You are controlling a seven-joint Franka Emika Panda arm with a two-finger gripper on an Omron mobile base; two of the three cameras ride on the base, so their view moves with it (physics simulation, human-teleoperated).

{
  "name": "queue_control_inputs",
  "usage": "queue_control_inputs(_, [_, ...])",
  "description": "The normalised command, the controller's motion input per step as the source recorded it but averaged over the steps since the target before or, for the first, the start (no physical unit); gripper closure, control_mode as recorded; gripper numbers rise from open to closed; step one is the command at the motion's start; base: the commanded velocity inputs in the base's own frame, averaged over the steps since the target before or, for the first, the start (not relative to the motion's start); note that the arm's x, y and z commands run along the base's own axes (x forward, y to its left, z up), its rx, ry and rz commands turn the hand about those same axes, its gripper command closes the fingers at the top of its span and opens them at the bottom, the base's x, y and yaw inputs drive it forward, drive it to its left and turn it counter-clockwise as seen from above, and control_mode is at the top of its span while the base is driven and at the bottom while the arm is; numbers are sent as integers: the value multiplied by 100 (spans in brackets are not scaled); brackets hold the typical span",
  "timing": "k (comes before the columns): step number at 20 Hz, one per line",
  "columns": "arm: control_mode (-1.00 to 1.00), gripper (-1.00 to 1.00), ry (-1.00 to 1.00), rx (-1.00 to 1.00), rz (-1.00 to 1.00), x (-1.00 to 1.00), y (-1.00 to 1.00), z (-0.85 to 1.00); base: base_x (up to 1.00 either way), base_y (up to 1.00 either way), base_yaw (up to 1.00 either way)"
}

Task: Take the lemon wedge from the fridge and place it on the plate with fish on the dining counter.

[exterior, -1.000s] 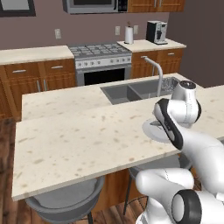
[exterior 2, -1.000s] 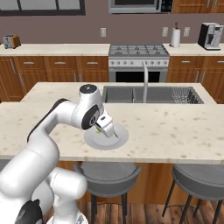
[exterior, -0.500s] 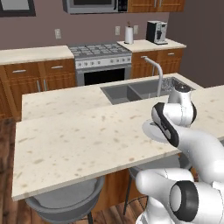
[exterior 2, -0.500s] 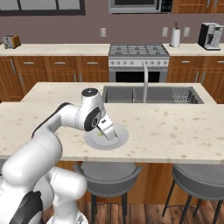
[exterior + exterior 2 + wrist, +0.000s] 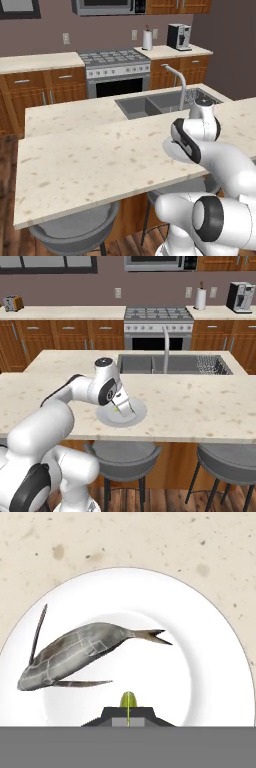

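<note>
Fingers: the two small dark fingers (image 5: 128,716) are pressed together around the tiny yellow-green lemon wedge (image 5: 128,700), which peeks out between their tips; in the right base view they (image 5: 125,410) point down just above the plate.
Lemon wedge: held between the fingers over the near part of the plate's inner well, just beside the fish; whether it touches the plate I cannot tell.
Plate: a round, shallow white plate (image 5: 215,662) lying flat on the tabletop, seen also in the right base view (image 5: 137,411).
Fish: a grey, scaled whole fish (image 5: 75,654) lying on the plate, its forked tail toward the plate's middle.
Tabletop: the beige speckled stone top of the long island (image 5: 200,411), with the plate near its front edge.
Beyond: a sunken grey sink (image 5: 150,363) with a curved tap (image 5: 165,348) is set in the island behind the plate.
</note>
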Motion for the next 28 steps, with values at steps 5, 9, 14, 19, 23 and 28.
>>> queue_control_inputs(5, [-100, 100, 0, 0, -6, 0, -6, -23, 0, 0, 0])
queue_control_inputs(9, [-100, 100, 0, 0, -3, 3, -4, -14, 0, 0, 0])
queue_control_inputs(14, [-100, 100, 0, 0, 0, 7, -1, -2, 0, 0, 0])
queue_control_inputs(19, [-100, -100, 0, 0, 0, 0, 0, 0, 0, 0, 0])
queue_control_inputs(23, [-100, -100, 1, 0, -3, 0, 1, 22, 0, 0, 0])
queue_control_inputs(28, [-100, -100, 0, 0, -2, -55, 15, 65, 0, 0, 0])
